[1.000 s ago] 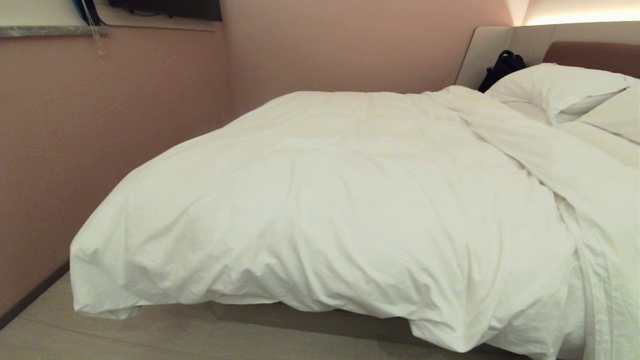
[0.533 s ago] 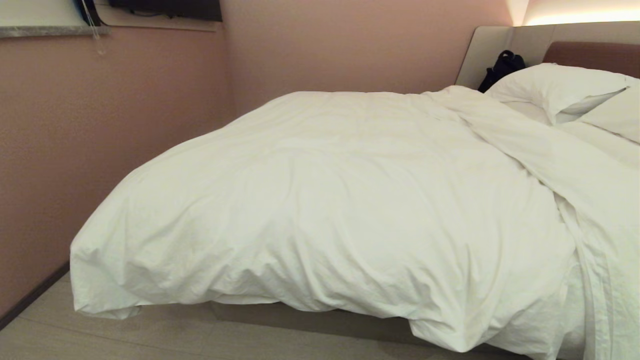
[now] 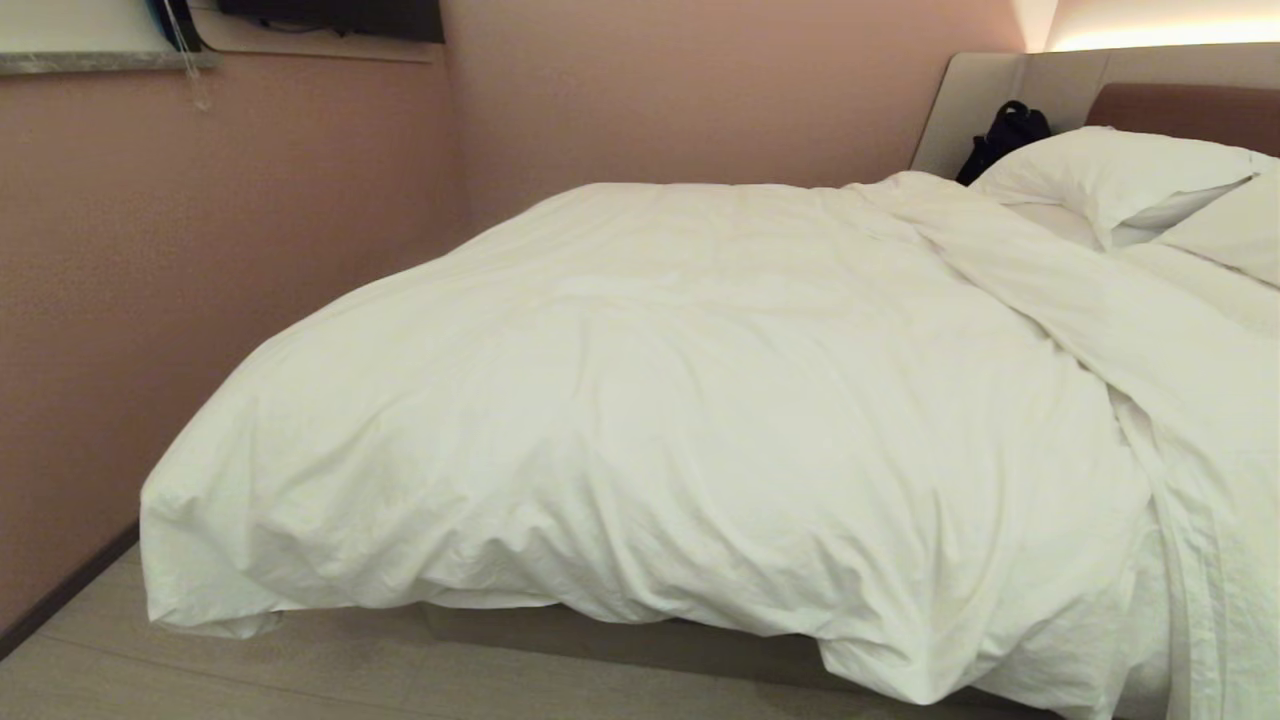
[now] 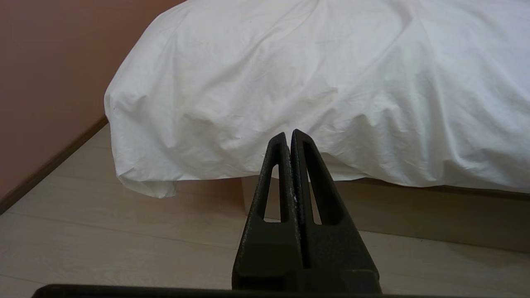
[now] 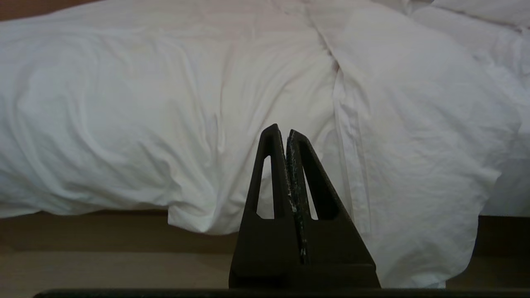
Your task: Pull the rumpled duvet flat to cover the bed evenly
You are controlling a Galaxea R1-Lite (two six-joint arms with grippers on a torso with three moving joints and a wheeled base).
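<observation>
The puffy white duvet [image 3: 650, 420] lies rumpled over the bed, its near edge hanging over the platform base [image 3: 620, 632] and a long fold running toward the headboard [image 3: 1190, 105] on the right. Neither gripper shows in the head view. In the left wrist view my left gripper [image 4: 289, 134] is shut and empty, held low and back from the duvet's hanging corner [image 4: 140, 182]. My right gripper [image 5: 282, 131] is shut and empty too, in front of the duvet's draped edge [image 5: 198, 219] beside the fold [image 5: 348, 136].
White pillows [image 3: 1120, 175] lie at the headboard with a black bag [image 3: 1003, 135] behind them. A pink wall [image 3: 200, 250] runs close along the bed's left side. Pale wooden floor [image 3: 250, 670] lies in front of the bed.
</observation>
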